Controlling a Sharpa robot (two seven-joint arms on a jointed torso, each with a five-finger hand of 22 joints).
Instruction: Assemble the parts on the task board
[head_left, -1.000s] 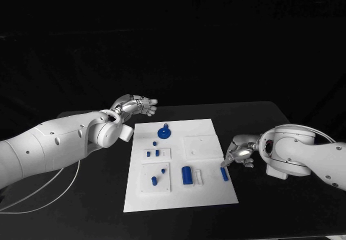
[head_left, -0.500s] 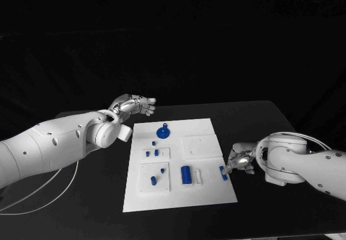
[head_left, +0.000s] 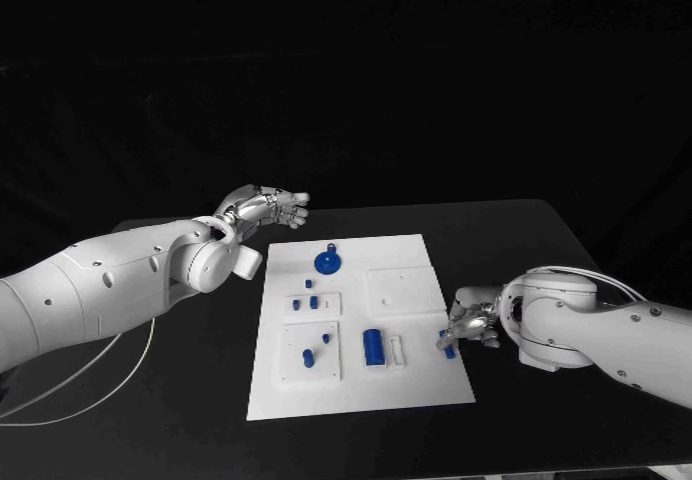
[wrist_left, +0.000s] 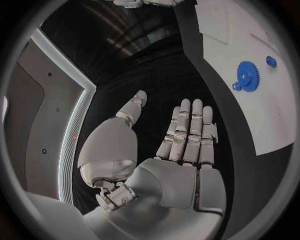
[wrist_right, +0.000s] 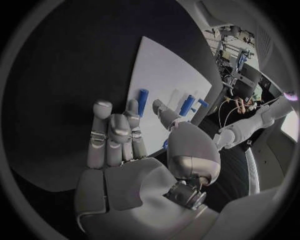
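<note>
The white task board (head_left: 411, 385) lies in the middle of the black bench (head_left: 173, 420), its long side running from the lower centre of the head view up toward the centre. On it, near its upper edge, sits a blue gear (head_left: 329, 264) with a small tab on top. Below the gear a small raised plate (head_left: 313, 306) carries two short blue pegs (head_left: 306, 301), and lower left another raised plate (head_left: 310, 354) carries two more small blue parts (head_left: 307, 360). A blue cylinder (head_left: 374, 348) lies lengthwise in the lower middle of the board, with a narrow white bracket just beside it on the right. A blank square plate (head_left: 402, 289) sits in the board's upper right.

The right hand (head_left: 470, 323) is at the board's right edge, in the right centre of the head view, with its fingertips (head_left: 450, 340) down at a short blue bar (head_left: 447, 348) that lies along that edge. In the right wrist view the fingers (wrist_right: 112, 135) are bent forward and close together above the board, with the blue bar (wrist_right: 142, 100) just beyond them; whether they actually pinch the bar I cannot tell.

The left hand (head_left: 271, 210) is raised off the board, near its upper left corner, upper left of centre in the head view. In the left wrist view it (wrist_left: 178, 150) is flat and holds nothing, fingers straight and side by side, thumb spread away, with the gear (wrist_left: 248, 76) well apart from it.
</note>
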